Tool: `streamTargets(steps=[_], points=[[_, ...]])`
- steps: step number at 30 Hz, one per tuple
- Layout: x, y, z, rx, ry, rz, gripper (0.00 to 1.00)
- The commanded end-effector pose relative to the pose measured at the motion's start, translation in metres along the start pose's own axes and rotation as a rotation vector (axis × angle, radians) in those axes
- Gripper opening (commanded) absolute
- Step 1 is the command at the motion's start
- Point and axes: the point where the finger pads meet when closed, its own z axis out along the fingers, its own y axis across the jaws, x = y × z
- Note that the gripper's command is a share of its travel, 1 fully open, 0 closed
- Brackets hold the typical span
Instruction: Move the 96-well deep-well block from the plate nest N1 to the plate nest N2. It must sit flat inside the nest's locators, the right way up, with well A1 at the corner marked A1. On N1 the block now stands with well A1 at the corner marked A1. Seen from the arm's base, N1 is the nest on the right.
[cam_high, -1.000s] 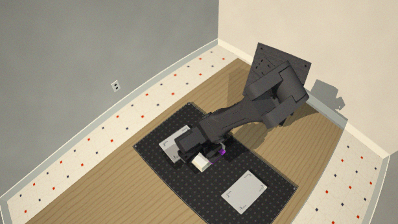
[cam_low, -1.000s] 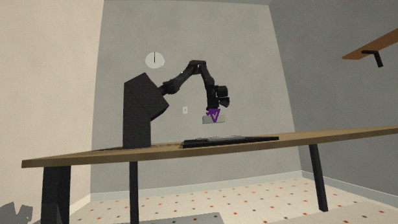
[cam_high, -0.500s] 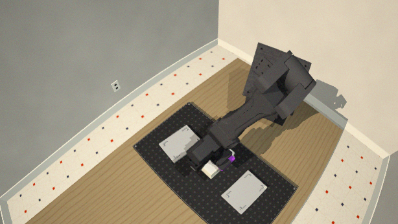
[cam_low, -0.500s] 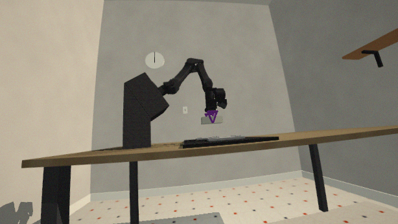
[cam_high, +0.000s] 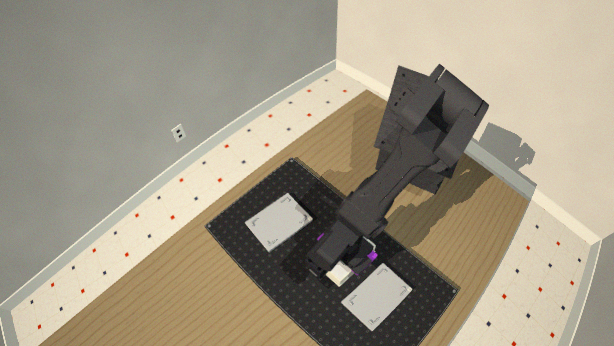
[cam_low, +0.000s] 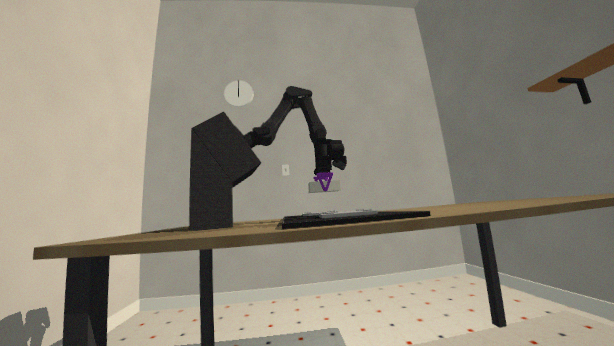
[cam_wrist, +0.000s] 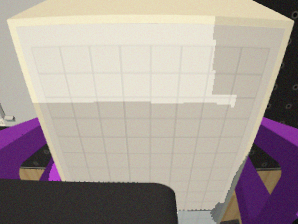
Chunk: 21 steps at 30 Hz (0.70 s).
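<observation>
My gripper is shut on the cream 96-well deep-well block and holds it well above the black mat. In the side view the block hangs level under the purple fingers. It is between the two grey nests, close to N2 at the front right. N1 at the back left stands empty. In the wrist view the block fills the frame, its well grid facing the camera, with purple fingers at both sides.
The black perforated mat lies on the wooden table and carries both nests. The arm's dark base tower stands at the table's back. A wooden shelf hangs on the right wall, far from the arm.
</observation>
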Motion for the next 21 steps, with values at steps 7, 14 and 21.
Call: streamTargets(steps=[7, 14, 21], points=[[-0.003, 0.016, -0.003, 0.029, -0.019, 0.023, 0.00], [0.000, 0.040, -0.002, 0.028, -0.019, 0.024, 0.00], [0.002, 0.063, -0.001, 0.028, -0.019, 0.024, 0.00]])
